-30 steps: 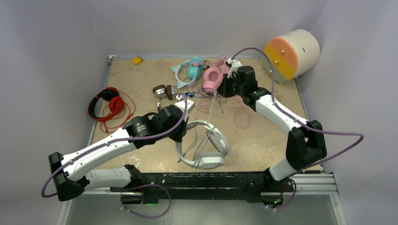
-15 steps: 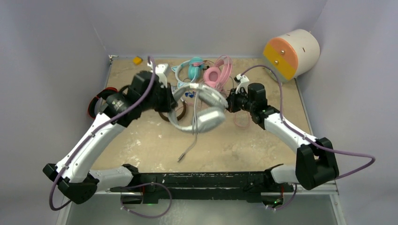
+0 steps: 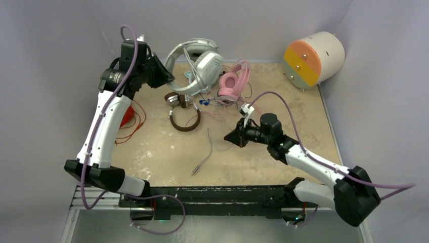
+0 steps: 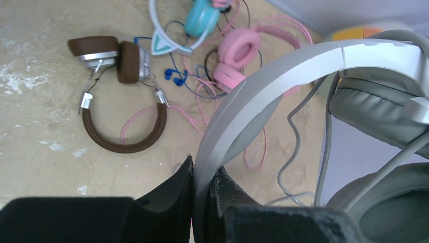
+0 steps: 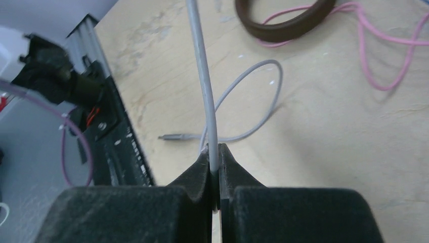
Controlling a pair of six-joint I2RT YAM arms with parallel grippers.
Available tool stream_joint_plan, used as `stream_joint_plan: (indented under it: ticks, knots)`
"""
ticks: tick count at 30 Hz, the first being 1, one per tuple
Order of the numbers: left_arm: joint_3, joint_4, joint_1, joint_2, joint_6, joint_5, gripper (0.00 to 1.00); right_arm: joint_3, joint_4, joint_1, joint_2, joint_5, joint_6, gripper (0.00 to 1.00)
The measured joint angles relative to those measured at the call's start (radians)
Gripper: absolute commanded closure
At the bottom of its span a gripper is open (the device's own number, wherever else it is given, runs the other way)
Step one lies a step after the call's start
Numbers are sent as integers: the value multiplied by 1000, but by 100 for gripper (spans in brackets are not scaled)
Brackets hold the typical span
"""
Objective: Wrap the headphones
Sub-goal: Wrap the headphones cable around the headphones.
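For a neat wrap, I judge my right claw (image 5: 213,152) should feed the grey cord (image 5: 204,76) taut, loop by loop, toward the cups, and not let the plug (image 5: 169,136) end snag. That claw is pressed together, pinching the cord low over the table (image 3: 152,152). My left claw (image 4: 202,173) is clamped on the band of the grey-white headphones (image 3: 200,61), held high over the far left. Below lie the brown pair (image 3: 183,121) and the pink pair (image 3: 231,83), their cords tangled.
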State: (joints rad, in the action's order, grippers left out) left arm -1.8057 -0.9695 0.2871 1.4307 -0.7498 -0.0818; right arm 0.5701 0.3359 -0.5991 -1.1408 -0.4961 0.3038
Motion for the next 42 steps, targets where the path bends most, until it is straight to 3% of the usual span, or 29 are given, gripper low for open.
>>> stream_joint_plan:
  ticks: [5,13,19,28,32,36,42]
  knots:
    - [-6,-3,-103,47,-99,28,100,-74,-6,-53,128,-24,12,100]
    - [-40,-79,-119,93,-186,318,100,-42,-184,-95,327,-54,10,100]
    - [-14,-101,-119,93,-190,530,100,162,-439,-95,396,-73,-21,100]
    - [54,-140,-117,103,-165,653,100,529,-778,-95,394,-52,-95,100]
    - [126,-102,-76,96,-96,679,100,676,-874,-95,372,21,-116,100]
    - [327,51,62,42,75,726,100,777,-931,-95,315,60,-139,100]
    - [577,257,158,-113,366,564,100,880,-957,-96,197,58,-173,100]
